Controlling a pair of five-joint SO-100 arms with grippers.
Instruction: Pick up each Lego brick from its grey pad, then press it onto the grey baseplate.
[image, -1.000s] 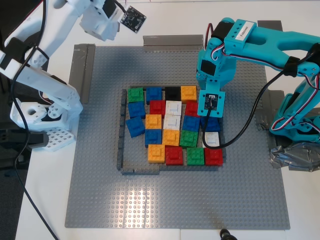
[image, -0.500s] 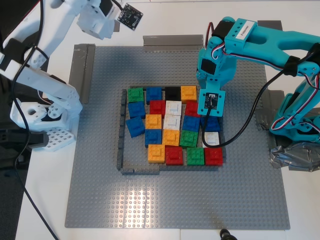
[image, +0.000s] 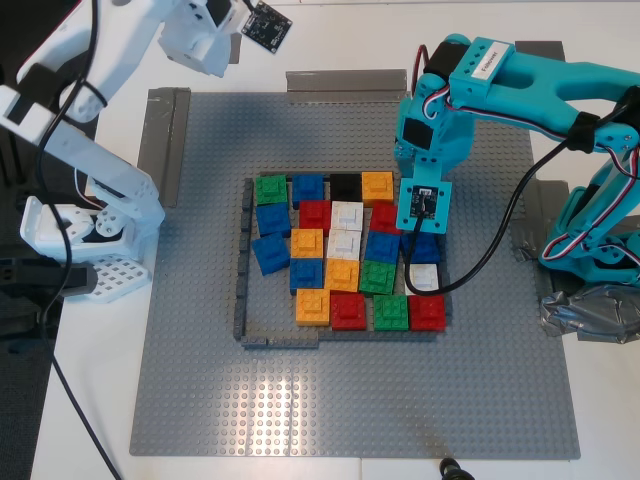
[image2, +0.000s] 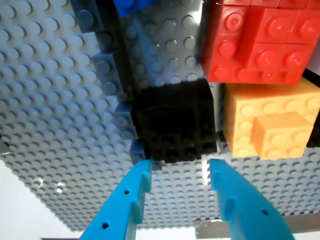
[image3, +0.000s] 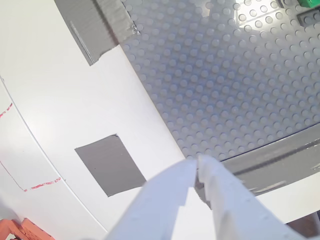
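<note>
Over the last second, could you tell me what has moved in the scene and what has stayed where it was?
Only my second gripper and its white arm moved: in the exterior view the arm swung slightly up and toward the view's right, off the grey baseplate. My first gripper stayed over the black brick, jaws apart. Nothing was grasped or released, and the bricks kept their places.

The grey baseplate (image: 480, 350) is studded plastic with a soft sheen, catching a bright glare patch near its front edge. The black brick (image2: 174, 122) is glossy plastic, as is the orange brick (image2: 270, 122) beside it. My first gripper (image2: 177, 192) has smooth blue plastic jaws; my second gripper (image3: 196, 172) has white plastic ones. The grey pad (image3: 110, 164) looks matt, and the desk (image3: 55, 110) is smooth white.
</note>
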